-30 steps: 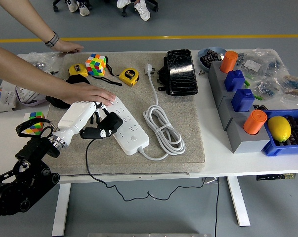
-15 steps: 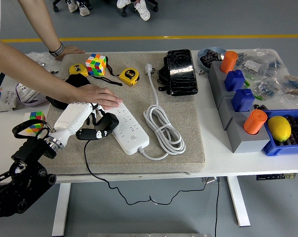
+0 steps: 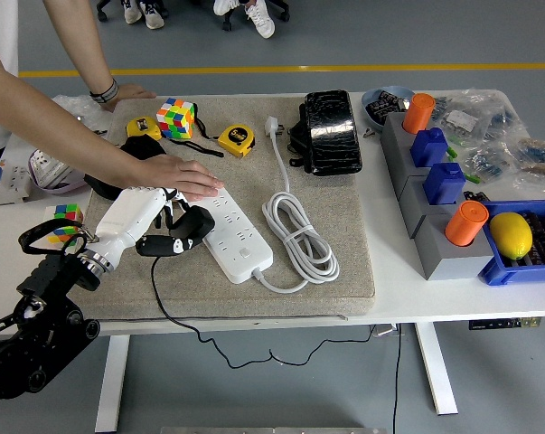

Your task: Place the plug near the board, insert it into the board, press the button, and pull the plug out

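One robot hand, the left hand (image 3: 155, 221), grips the black plug (image 3: 192, 224) beside the power strip (image 3: 236, 237), which a person's hand (image 3: 186, 176) steadies.

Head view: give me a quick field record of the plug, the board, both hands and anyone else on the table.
left hand: shut on the black plug, at the board's left edge
plug: black, at the white power strip's near-left side; whether its pins are seated cannot be told
power strip: lies diagonally on the grey mat, its white cable coiled to the right
person's hand: flat on the strip's far end
right hand: not in view
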`<state>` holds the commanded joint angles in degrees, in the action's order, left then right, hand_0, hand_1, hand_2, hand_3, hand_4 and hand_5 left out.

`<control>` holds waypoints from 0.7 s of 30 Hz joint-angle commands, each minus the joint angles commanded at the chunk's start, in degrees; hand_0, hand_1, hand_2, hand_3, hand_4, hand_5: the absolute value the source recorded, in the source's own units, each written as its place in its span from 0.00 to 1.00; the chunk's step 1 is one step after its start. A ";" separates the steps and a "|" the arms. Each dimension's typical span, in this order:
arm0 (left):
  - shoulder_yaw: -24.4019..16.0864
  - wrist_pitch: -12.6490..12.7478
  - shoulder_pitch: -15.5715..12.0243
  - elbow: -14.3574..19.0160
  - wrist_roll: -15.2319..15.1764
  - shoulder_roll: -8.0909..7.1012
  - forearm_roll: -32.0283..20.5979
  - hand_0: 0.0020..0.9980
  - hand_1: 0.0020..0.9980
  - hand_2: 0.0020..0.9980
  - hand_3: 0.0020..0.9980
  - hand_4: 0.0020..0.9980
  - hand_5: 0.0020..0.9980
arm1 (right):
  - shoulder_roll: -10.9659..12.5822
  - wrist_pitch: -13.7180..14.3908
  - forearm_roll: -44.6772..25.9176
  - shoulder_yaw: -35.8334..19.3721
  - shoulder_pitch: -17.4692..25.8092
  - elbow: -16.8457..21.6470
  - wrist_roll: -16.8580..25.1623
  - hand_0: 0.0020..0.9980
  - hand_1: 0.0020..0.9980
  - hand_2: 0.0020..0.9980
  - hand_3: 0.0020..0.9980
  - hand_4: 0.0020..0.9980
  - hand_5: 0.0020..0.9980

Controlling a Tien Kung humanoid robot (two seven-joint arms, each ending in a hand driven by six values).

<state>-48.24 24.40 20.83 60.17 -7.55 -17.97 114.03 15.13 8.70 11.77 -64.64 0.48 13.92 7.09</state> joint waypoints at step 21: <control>-0.43 -1.30 -0.57 -0.09 1.15 -0.11 -0.89 0.20 0.30 0.37 0.52 0.96 0.14 | -0.16 0.01 0.61 -0.69 -0.09 0.13 0.04 0.55 0.57 0.53 0.50 0.82 0.36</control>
<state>-48.66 23.11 20.26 60.07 -6.40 -18.08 113.14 14.97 8.71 12.38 -65.34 0.40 14.06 7.13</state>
